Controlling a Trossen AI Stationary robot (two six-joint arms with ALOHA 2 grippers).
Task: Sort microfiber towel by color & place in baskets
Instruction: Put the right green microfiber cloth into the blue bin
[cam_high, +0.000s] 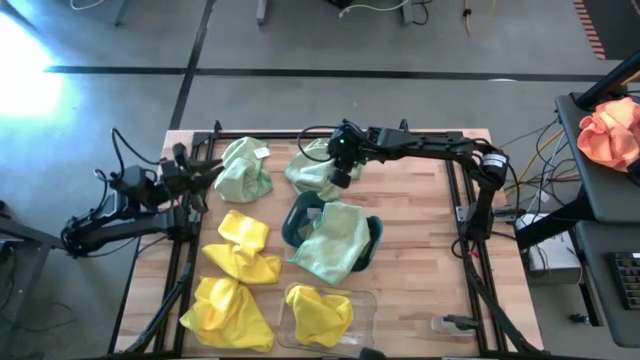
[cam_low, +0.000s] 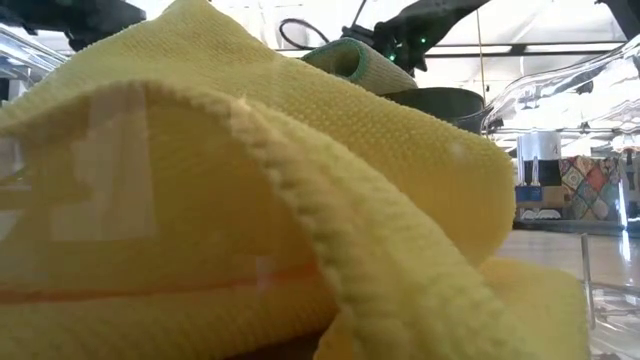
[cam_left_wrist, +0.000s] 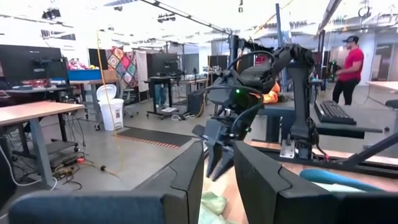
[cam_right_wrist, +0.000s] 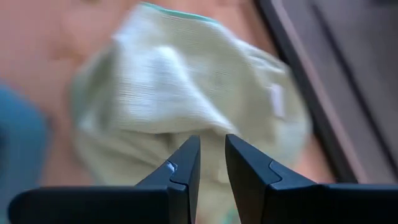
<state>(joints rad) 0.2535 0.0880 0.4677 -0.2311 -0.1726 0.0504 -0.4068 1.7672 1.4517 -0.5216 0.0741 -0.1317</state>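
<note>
While the right gripper (cam_high: 341, 172) reaches in from the table's far right corner, it hangs over a crumpled pale green towel (cam_high: 312, 166) at the far edge, fingers (cam_right_wrist: 186, 167) a narrow gap apart, empty. That towel's white tag (cam_right_wrist: 276, 99) can't be read. Another green towel (cam_high: 335, 243) drapes over the teal basket (cam_high: 296, 219), and a yellow towel (cam_high: 318, 313) fills the clear basket (cam_high: 362, 303). The left gripper (cam_high: 198, 172) waits at the left edge, fingers (cam_left_wrist: 180, 180) slightly parted.

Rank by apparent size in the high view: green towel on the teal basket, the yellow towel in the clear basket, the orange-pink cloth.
1. Green towel on teal basket.
2. Yellow towel in clear basket and orange-pink cloth: look alike, not ranked.
</note>
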